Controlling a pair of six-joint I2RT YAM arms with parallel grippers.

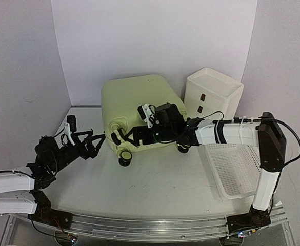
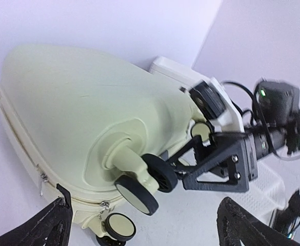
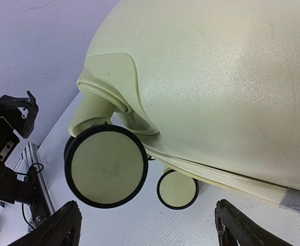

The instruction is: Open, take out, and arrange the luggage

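Luggage point(image 1: 137, 110) lies flat on the worktop point(image 1: 155, 184) with its zip closed and its wheeled end turned toward both arms. The left claw point(image 2: 144, 200) is spread wide and pinches nothing. The shell's lower corner sits just ahead of it, and a small zipper pull point(image 2: 104, 204) hangs from the seam close in front of its fingers. The right claw point(image 3: 147, 205) is also spread and empty. The caster wheels point(image 3: 106, 166) stand directly ahead of it, and the zipper seam point(image 3: 216, 179) runs off ahead and to its right. A white drawer box point(image 1: 211, 95) stands beyond the right claw's arm, and a mesh basket point(image 1: 237, 169) lies behind that claw, toward its base.

The shell looks stiff, smooth and broadly curved, so it probably gives narrow fingers no purchase; a pinch on the dome would likely slide off. The case is bulky for these arms, and lying on its shell it may scoot or swing when pushed. The zipper pull seems the sensible place to take hold. It is thin and loose, so it needs a squared-up pinch and then a pull that follows the seam around the corner. The other claw should brace the shell near a wheel housing to keep the case from dragging along.
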